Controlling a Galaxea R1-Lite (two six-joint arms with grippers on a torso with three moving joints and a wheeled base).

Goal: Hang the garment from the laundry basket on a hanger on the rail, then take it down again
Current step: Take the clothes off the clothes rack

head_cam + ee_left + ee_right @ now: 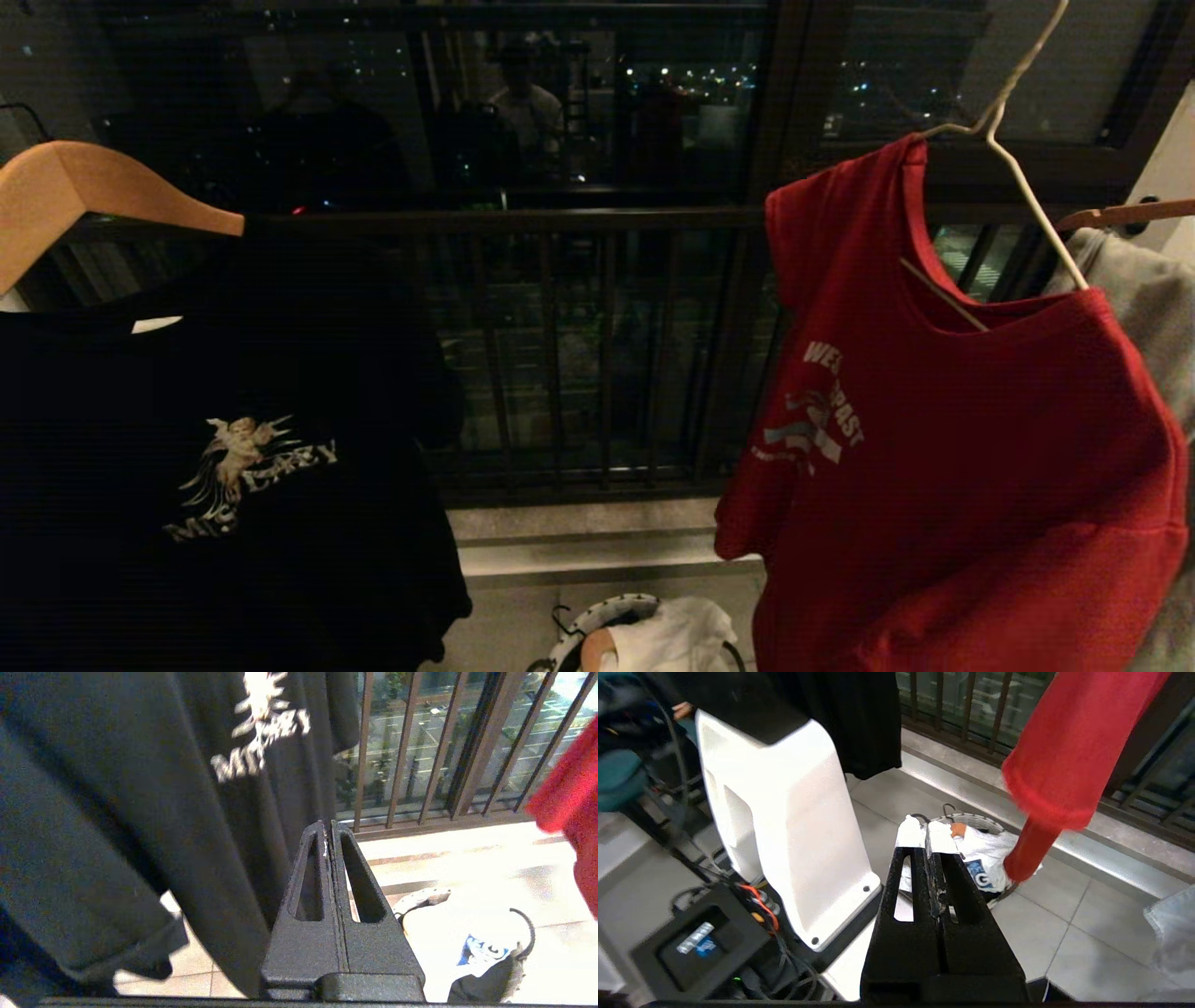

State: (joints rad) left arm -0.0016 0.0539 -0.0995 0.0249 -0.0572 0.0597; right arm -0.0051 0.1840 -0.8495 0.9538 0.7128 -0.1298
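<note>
Pressing fingers together, left gripper [328, 828] and right gripper [927, 830] hold nothing.

red T-shirt [971, 467] draped on white wire hanger [1013, 168], seemingly lopsided

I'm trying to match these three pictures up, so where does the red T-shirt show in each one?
Head view: red T-shirt fills the right side, on the white wire hanger.
Left wrist view: a red edge at the right border.
Right wrist view: upper right, hanging.
Shared landmark: the laundry basket below.
</note>
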